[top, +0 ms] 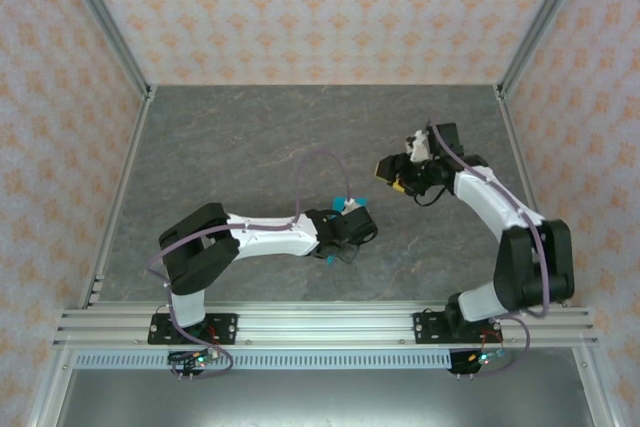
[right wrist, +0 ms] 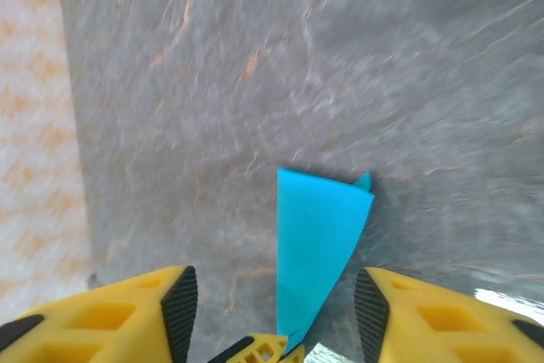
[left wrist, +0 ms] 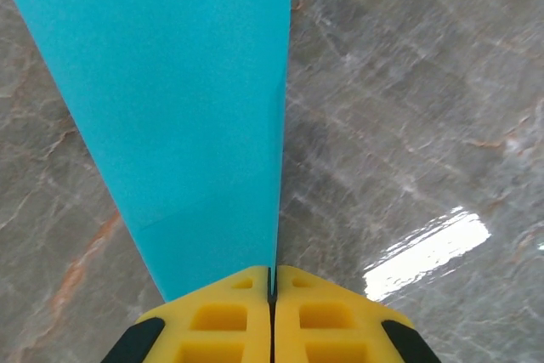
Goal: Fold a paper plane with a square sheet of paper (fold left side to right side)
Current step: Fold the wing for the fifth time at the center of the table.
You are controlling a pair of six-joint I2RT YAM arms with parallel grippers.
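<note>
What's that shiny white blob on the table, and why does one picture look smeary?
Left wrist view: the blob is light glaring off the glossy table. Right wrist view: the table's veins are smeared by blur, while the paper plane looks fairly crisp. Top external view: even light, sharp.

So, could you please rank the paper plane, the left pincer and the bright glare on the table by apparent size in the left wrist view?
1. paper plane
2. left pincer, though it sits nearest the lens and is cropped by the frame
3. glare on the table
</note>
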